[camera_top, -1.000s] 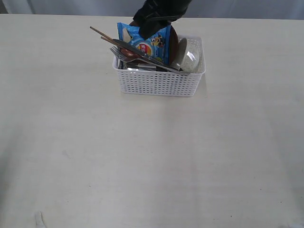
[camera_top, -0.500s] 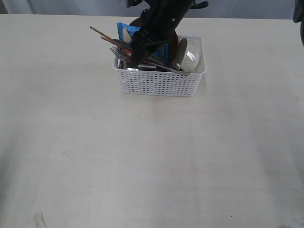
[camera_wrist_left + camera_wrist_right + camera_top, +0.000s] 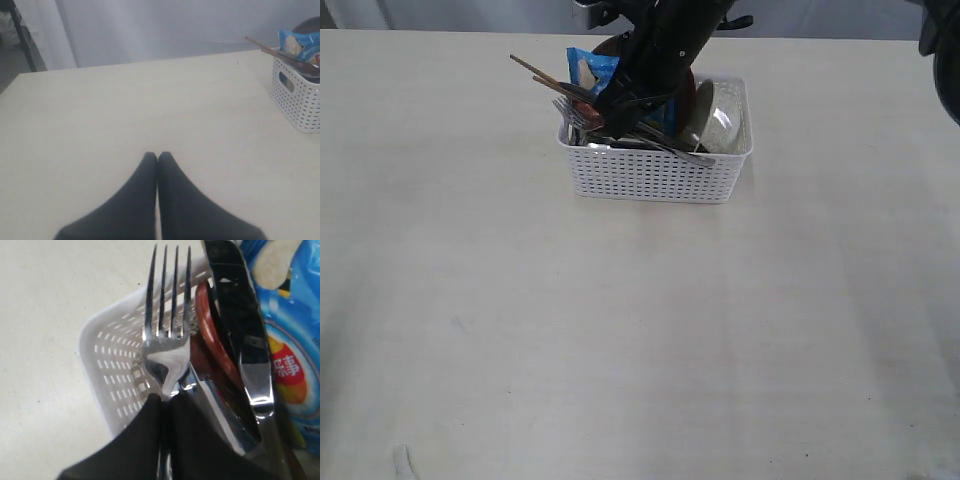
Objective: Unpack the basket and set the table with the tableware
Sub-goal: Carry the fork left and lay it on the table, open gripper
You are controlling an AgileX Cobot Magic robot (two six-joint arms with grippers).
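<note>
On our table (image 3: pixel 640 330), the basket (image 3: pixel 655 178) sits at the far side, unmoved and still full. Our right gripper (image 3: pixel 165 400), above the snack bag (image 3: pixel 290 365) a second ago, has dropped among the cutlery, fingers pinched on the neck of the fork (image 3: pixel 167 357) beside the knife (image 3: pixel 235 330). Our left gripper (image 3: pixel 157 156) hangs closed, holding nothing.

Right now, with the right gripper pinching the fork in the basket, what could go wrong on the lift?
1. The right gripper grips the fork only near its neck, at the fingertips, so the fork may pivot or slip.
2. The knife lies close beside the fork, next to the snack bag; lifting could drag either one out.
3. Tangled cutlery might tug the perforated plastic basket sideways.
</note>
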